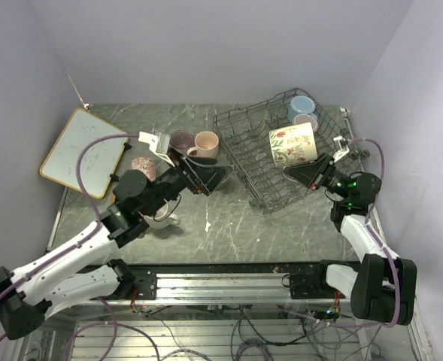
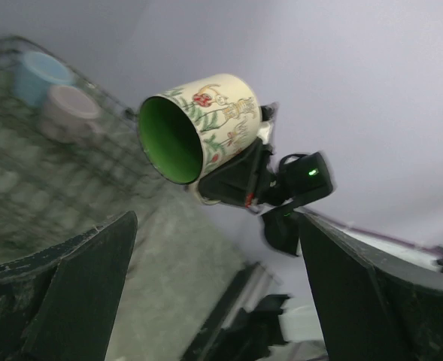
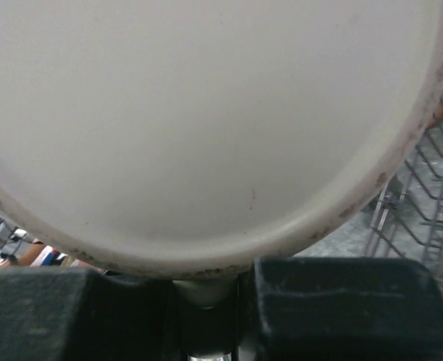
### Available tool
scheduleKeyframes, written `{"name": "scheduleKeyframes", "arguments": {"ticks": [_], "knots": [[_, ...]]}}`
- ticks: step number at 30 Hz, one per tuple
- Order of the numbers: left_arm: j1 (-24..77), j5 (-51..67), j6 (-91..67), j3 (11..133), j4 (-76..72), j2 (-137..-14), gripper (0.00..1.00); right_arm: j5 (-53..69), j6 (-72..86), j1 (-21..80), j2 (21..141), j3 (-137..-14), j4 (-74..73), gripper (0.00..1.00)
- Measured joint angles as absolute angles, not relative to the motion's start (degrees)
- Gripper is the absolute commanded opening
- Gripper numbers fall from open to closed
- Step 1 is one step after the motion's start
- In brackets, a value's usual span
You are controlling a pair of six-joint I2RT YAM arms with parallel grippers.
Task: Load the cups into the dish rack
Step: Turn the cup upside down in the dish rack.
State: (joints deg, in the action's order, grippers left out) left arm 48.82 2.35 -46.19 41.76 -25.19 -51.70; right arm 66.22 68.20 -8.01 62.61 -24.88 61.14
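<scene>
While the dish rack (image 1: 251,150) is sitting with most of its tines bare, the right gripper (image 1: 305,168) is clamping the floral mug (image 1: 292,144) low at one side, probably by the handle, and holding it on its side above the rack's middle. So narrow a grip is risking the mug swinging, slipping and cracking on the wire, or landing astride a tine. The left gripper (image 1: 212,177), jaws spread wide and empty, is hanging just left of the rack, risking a snag on its near corner. Inside the rack's far corner two cups (image 1: 302,107) are resting; other cups (image 1: 206,143) are waiting left of the rack.
</scene>
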Motion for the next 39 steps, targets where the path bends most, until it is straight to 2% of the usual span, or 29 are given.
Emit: {"name": "scheduleKeyframes", "arguments": {"ticks": [5,9,14,18,24,29,39], "knots": [[48.51,-0.73,-32.51,54.33,-3.73,-49.39,0.98,65.82,59.86,-10.44,62.61,-28.01,51.05,0.0],[48.47,-3.36,-23.42,61.89,10.55,-52.07,0.98,63.86,51.64,-11.81,62.63,-31.33,42.41,0.0],[48.47,-9.58,-15.94,62.59,22.11,-56.86,0.98,59.92,40.58,-11.94,63.61,-35.22,31.92,0.0],[48.18,-13.93,-12.62,57.12,27.53,-56.97,0.98,55.9,33.28,-12.23,66.02,-37.71,25.69,0.0],[47.94,-18.96,-10.11,55.31,30.3,-53.41,0.98,48.07,25.1,-14.06,69.95,-41.89,18.48,0.0],[47.83,-20.62,-8.91,54.57,30.33,-50.78,0.98,41.93,19.51,-17.17,71.81,-44.16,15.81,0.0],[47.81,-21.34,-7.68,54.57,31.38,-53.1,0.98,30.92,6.66,-18.9,77.47,-45.36,13.8,0.0]]}}
